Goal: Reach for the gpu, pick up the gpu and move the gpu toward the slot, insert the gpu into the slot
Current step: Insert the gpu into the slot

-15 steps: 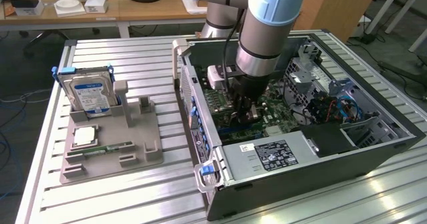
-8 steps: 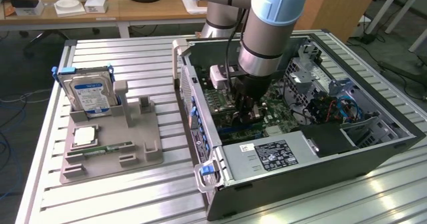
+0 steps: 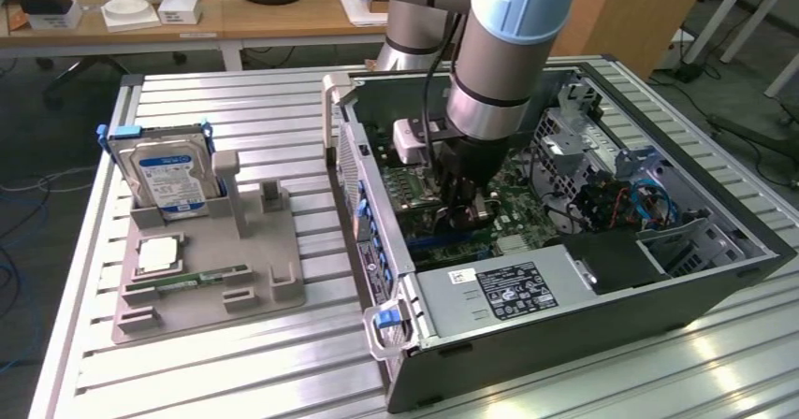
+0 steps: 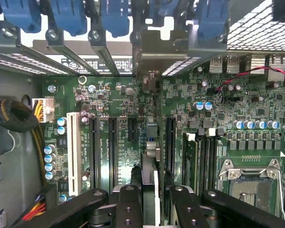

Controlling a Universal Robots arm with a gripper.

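- While the arm is lowered into the open computer case [image 3: 699, 279], the gpu [image 4: 150, 175] is pinched edge-on between the fingers of the gripper [image 4: 151, 202].
- Directly beneath the gripper, the card is held upright over the motherboard [image 4: 114, 99], among the black expansion slots [image 4: 112, 152].
- Well away from the gripper, a hard drive [image 3: 168, 176] is seen on the grey fixture tray [image 3: 212, 297].

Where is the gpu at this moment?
The gpu stands edge-on between the gripper fingers, over the motherboard slots inside the open computer case.

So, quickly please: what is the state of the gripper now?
Gripper: closed on the gpu, held edge-on above the motherboard inside the computer case.
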